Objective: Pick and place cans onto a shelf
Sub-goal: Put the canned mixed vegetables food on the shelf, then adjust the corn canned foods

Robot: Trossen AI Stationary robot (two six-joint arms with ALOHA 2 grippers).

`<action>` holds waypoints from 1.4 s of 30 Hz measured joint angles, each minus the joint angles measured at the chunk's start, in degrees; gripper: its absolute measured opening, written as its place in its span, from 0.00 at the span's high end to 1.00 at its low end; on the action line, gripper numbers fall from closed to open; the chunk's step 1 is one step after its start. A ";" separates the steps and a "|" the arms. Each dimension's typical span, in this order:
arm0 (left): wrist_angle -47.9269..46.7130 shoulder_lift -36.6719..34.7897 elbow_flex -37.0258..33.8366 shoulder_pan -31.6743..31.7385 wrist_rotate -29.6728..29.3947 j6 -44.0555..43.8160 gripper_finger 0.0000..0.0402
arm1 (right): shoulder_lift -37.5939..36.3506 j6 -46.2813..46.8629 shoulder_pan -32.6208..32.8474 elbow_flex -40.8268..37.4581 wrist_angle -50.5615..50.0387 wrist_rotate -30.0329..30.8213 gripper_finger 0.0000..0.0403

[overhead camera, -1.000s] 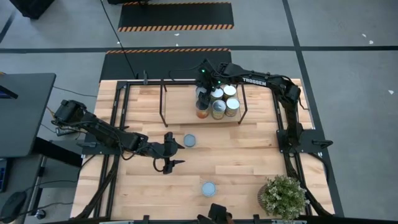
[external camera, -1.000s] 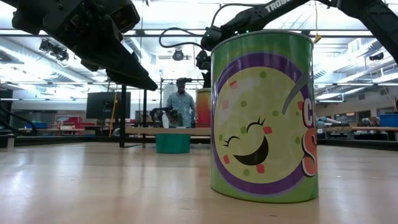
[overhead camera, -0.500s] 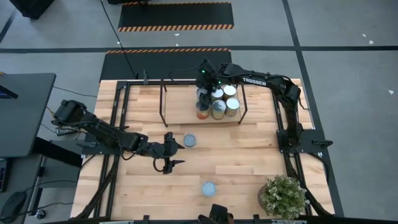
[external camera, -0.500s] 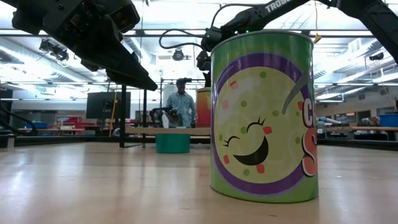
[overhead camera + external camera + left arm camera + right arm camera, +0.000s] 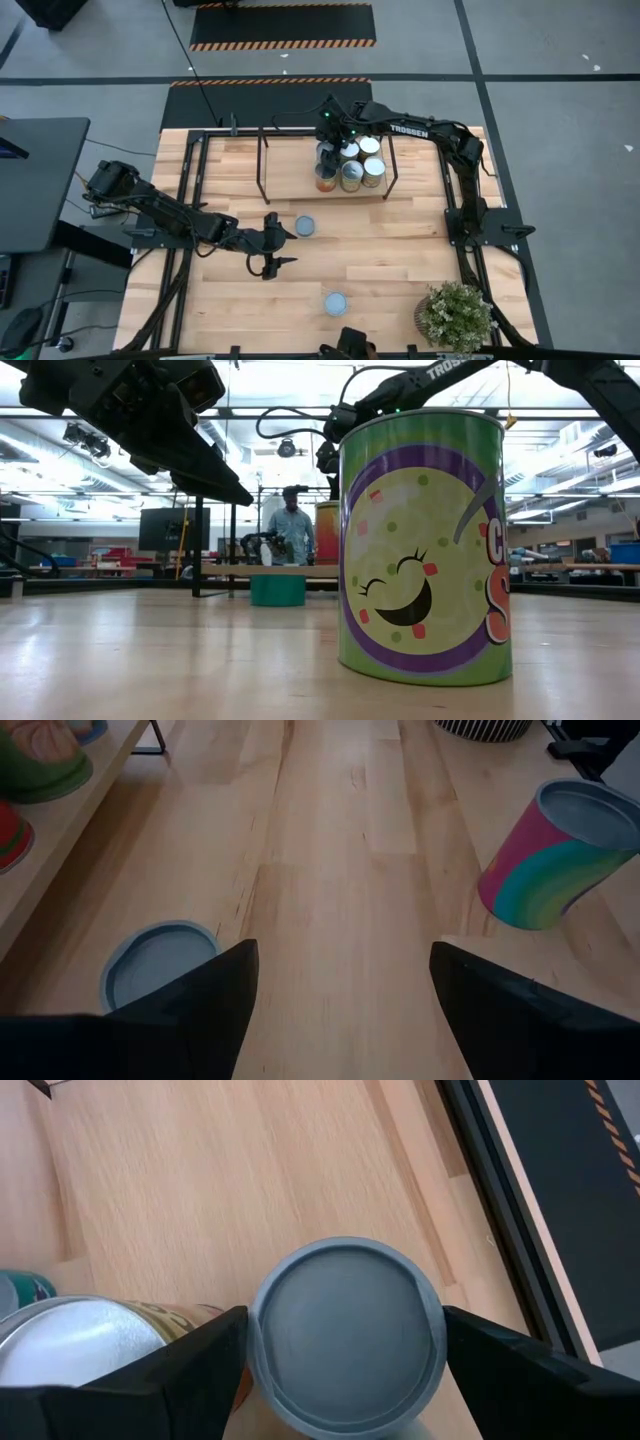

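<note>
Two cans (image 5: 305,226) (image 5: 337,302) stand off the shelf (image 5: 290,180); both hands gape.

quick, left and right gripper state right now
left gripper: open, empty, above the table.
right gripper: open around a grey-topped can at the shelf; grip not clear.

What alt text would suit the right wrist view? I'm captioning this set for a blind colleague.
The right gripper, fingers spread, straddles a grey-topped can seen from directly above. A silver-topped can stands close beside it, with pale wood beyond.
</note>
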 joint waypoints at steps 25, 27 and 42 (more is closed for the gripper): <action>-0.01 0.02 -0.02 -0.02 0.02 0.00 0.25 | -0.04 -0.59 -0.43 0.18 -3.15 -1.90 0.12; -0.01 0.00 -0.02 -0.02 0.02 0.00 0.25 | -0.04 -0.59 -0.42 0.20 -3.15 -1.92 0.08; 0.04 0.02 -0.02 0.00 -5.67 -0.25 0.25 | -0.11 -0.61 -0.41 5.34 -8.24 0.23 0.02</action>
